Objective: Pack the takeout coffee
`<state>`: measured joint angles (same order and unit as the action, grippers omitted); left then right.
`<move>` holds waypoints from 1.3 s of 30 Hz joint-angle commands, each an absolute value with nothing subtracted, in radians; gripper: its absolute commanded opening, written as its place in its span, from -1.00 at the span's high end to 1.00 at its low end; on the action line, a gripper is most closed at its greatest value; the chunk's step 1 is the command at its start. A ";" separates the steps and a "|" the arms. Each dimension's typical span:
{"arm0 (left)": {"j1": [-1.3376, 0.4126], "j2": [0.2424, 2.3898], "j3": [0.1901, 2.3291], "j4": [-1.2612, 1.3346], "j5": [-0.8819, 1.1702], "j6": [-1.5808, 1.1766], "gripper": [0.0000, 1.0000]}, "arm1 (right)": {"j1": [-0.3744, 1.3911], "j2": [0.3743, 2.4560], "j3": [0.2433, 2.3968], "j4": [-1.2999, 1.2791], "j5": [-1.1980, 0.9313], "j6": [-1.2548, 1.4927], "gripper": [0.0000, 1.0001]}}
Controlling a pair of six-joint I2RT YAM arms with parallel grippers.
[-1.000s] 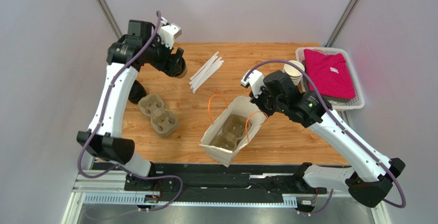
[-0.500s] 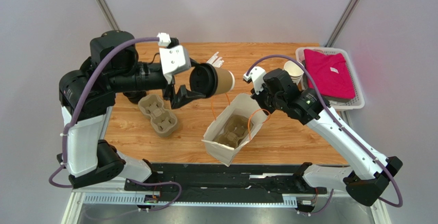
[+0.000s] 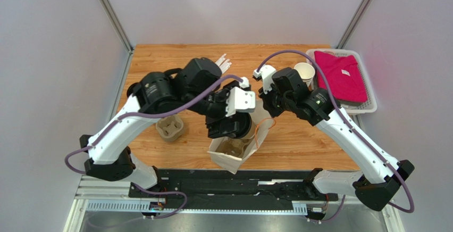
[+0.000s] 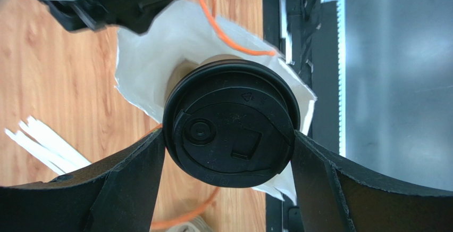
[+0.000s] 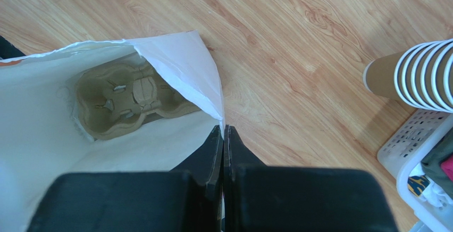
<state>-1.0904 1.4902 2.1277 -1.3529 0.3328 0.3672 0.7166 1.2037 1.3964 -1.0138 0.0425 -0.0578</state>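
The takeout coffee, a tan paper cup with a round black lid (image 4: 231, 123), is held between the fingers of my left gripper (image 4: 228, 136), which is shut on it at the lid. In the top view the left gripper (image 3: 234, 128) holds the cup over the open mouth of the white paper bag (image 3: 226, 157). A pulp cup tray (image 5: 127, 99) lies in the bottom of the bag. My right gripper (image 5: 223, 131) is shut on the bag's rim (image 5: 181, 56) at its far right side and holds it open; it also shows in the top view (image 3: 266, 107).
A second pulp tray (image 3: 170, 128) sits on the table left of the bag. A stack of lidless cups (image 3: 304, 74) and a white basket with a pink shirt (image 3: 340, 77) are at the back right. White stirrers (image 3: 222, 60) lie at the back.
My left arm has carried the cup from the back left of the table across to above the bag's mouth. The right gripper has kept its hold on the bag's rim.
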 commanded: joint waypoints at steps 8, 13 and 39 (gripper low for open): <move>-1.097 1.520 1.912 -1.223 0.221 0.445 0.49 | 0.713 1.154 1.402 -1.022 -0.095 -0.012 1.00; -1.097 1.490 1.737 -1.137 0.221 0.480 0.50 | 0.713 1.134 1.382 -1.045 -0.166 -0.008 1.00; -1.097 1.338 1.506 -1.022 0.339 0.580 0.53 | 0.581 1.258 1.559 -1.003 -0.520 -0.290 -0.81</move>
